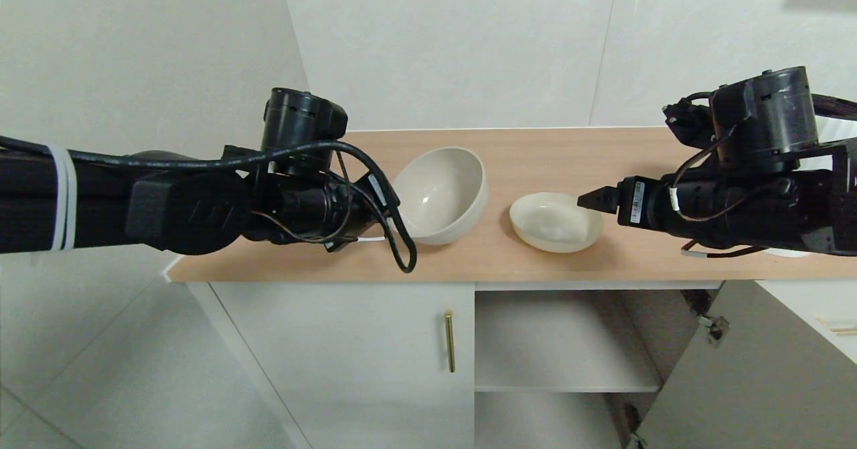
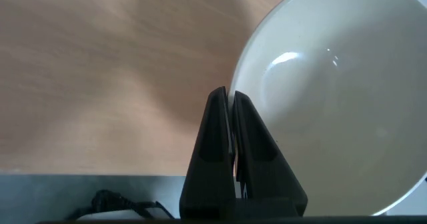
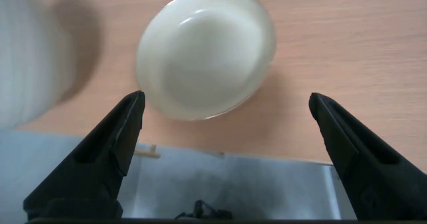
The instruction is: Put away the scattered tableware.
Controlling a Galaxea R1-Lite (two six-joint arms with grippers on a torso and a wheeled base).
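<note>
Left gripper (image 2: 230, 96) pinched on rim of big bowl (image 1: 443, 193); bowl tipped, mouth toward left arm, over counter (image 1: 549, 151). Right gripper (image 3: 225, 96) spread wide, holds nothing. Small bowl (image 3: 207, 51) upright on counter, straight ahead of right gripper, centred between fingers, rim just beside tip. Right arm nearer. Open cabinet (image 1: 562, 335) directly below.

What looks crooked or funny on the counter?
The big bowl is tilted steeply, with its opening facing sideways and its rim pinched in the left pincer. The small bowl beside it sits level.
</note>
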